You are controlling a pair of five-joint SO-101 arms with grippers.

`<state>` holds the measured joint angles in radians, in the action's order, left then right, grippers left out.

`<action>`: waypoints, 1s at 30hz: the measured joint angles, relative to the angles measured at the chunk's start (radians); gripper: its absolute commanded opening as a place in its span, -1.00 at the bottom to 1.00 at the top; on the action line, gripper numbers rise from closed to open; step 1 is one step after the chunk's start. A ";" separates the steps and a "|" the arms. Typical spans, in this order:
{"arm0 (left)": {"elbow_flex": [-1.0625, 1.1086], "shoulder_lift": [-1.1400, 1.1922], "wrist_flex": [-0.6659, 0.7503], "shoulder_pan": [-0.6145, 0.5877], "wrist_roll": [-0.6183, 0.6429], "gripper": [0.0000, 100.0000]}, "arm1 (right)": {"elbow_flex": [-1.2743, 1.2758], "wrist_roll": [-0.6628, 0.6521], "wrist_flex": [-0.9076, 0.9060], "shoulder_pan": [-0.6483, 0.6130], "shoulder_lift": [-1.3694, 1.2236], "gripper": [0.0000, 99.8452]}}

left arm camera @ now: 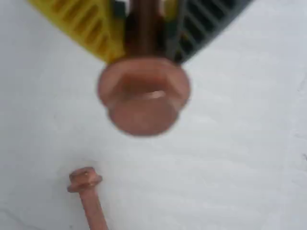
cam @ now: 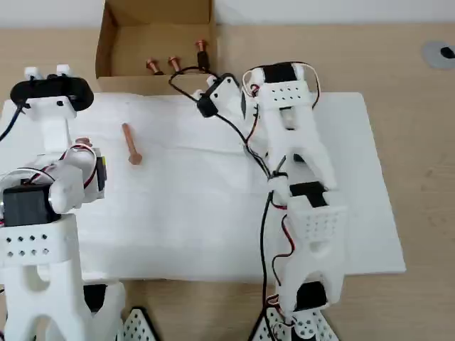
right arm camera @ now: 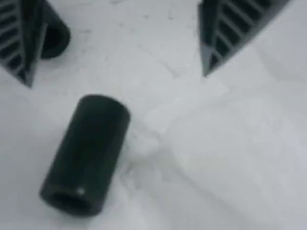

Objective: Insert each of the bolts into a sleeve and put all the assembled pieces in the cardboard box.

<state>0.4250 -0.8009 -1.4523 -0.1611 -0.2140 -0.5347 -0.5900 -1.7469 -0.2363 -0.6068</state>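
My left gripper (left arm camera: 144, 33) is shut on a copper bolt (left arm camera: 143, 96), whose flanged head points at the camera; in the high view that gripper (cam: 82, 146) hangs over the mat's left side. A second copper bolt (cam: 131, 145) (left arm camera: 88, 196) lies loose on the mat just beside it. My right gripper (right arm camera: 115, 76) stands open above a black sleeve (right arm camera: 86, 153) lying on its side. Another black sleeve (right arm camera: 55, 40) is partly hidden behind one finger. The cardboard box (cam: 114, 35) at the back holds three copper-headed pieces (cam: 173, 64).
A white foam mat (cam: 213, 213) covers the wooden table between the arms. The right arm (cam: 298, 142) stretches over the mat's middle toward the box, with black cables looping near the box's front wall.
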 measured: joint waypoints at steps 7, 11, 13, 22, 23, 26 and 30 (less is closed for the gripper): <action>0.000 0.000 0.000 0.000 0.000 -0.98 | -0.058 0.000 0.002 0.000 -0.110 -0.46; 0.015 0.000 0.011 0.000 0.000 -0.98 | -0.137 0.000 -0.002 0.000 -0.203 -0.46; 0.040 0.000 0.029 0.000 0.000 -0.98 | -0.187 0.000 -0.006 0.000 -0.242 -0.46; 0.071 0.000 0.049 0.000 0.000 -0.98 | -0.318 0.000 -0.035 0.000 -0.344 -0.52; 0.071 0.000 0.049 0.000 0.000 -0.98 | -0.322 0.000 -0.035 0.000 -0.348 -0.57; 0.071 0.000 0.049 0.000 -0.009 -0.98 | -0.341 0.000 -0.034 0.005 -0.353 -0.73; 0.071 0.000 0.049 0.000 -0.025 -0.98 | -0.367 0.000 -0.026 0.012 -0.364 -0.89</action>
<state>0.4956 -0.8009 -1.4032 -0.1611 -0.2386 -0.9014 -0.5900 -1.7729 -0.2240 -0.9705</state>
